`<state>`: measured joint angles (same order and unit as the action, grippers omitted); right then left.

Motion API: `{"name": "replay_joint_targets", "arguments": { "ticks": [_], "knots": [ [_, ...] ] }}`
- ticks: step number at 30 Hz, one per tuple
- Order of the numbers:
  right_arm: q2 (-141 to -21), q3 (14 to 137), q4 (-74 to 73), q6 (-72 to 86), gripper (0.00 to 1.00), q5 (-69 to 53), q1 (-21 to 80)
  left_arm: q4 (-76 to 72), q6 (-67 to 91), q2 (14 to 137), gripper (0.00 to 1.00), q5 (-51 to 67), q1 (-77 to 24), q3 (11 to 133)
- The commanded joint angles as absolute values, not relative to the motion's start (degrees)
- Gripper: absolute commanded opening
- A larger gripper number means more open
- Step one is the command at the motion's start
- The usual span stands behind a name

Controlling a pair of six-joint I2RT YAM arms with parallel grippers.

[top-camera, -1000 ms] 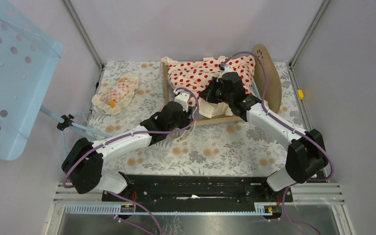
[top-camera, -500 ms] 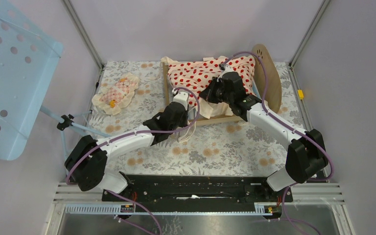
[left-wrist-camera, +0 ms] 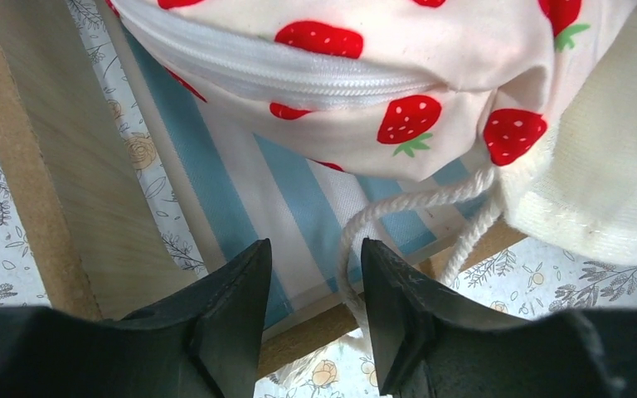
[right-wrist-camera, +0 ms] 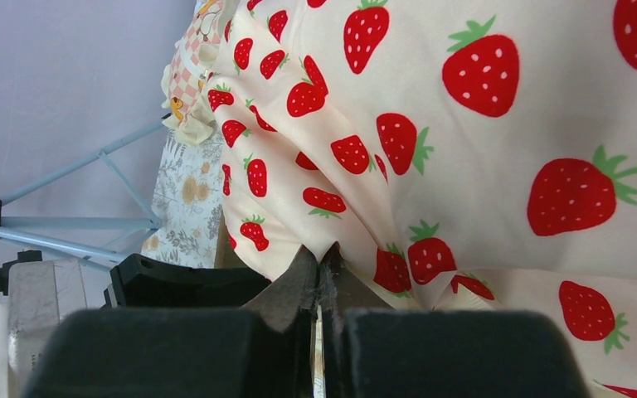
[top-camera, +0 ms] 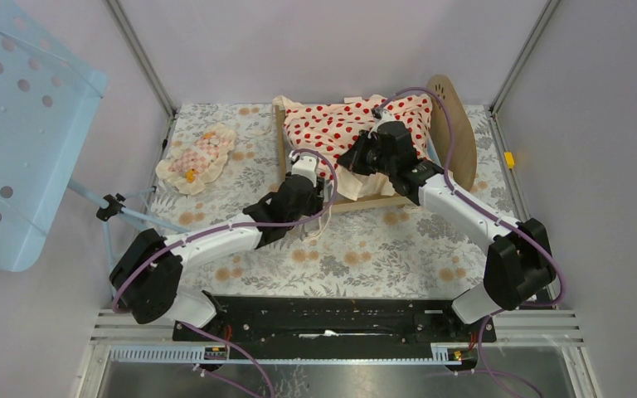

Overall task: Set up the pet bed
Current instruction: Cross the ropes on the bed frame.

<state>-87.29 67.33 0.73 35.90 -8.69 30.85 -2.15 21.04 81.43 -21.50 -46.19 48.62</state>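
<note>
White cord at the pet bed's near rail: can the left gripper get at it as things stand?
Likely yes: the left gripper is open, and the cord loops right into its gap, with nothing covering it.

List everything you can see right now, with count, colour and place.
pet bed: one, light wood, far centre
mattress: one, blue-white striped, in bed
blanket: one, cream with red strawberries, bunched on mattress
cord: one, white, over bed's near rail
pillow: one, pink checked, left of bed
tablecloth: one, grey-orange floral, covering table
perforated panel: one, pale blue, far left
left fingers: two, black, open beside cord
right fingers: two, black, shut on blanket
</note>
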Motion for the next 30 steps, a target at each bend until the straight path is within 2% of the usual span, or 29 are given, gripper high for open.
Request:
{"name": "replay_joint_targets", "arguments": {
  "ticks": [1, 5, 9, 11, 21, 27, 30],
  "knots": [
    [-87.4, 68.0, 2.0, 36.0, 0.0, -9.0, 30.1, -2.5, 21.4, 83.0, 0.5, -22.8, -45.8, 50.2],
    [-87.4, 68.1, 1.8, 35.8, 0.0, -9.0, 29.9, -1.9, 21.7, 85.4, 0.48, -24.0, -45.8, 51.5],
    [-87.4, 68.3, 1.2, 35.5, 0.0, -9.1, 29.8, -0.1, 21.8, 86.9, 0.36, -26.8, -45.8, 53.4],
    [-87.4, 68.3, 1.1, 35.4, 0.0, -9.1, 29.7, 0.9, 21.2, 86.4, 0.33, -28.2, -45.8, 53.8],
    [-87.2, 67.8, 1.0, 35.7, 0.0, -9.1, 29.5, 3.6, 16.8, 81.3, 0.35, -34.8, -45.2, 54.7],
    [-87.3, 67.2, 1.3, 36.0, 0.0, -9.5, 29.5, 3.7, 14.8, 80.6, 0.27, -35.5, -43.8, 55.3],
    [-87.2, 67.3, 1.2, 35.9, 0.0, -9.4, 29.4, 3.3, 14.4, 80.7, 0.27, -35.5, -43.2, 55.5]
  ]
}}
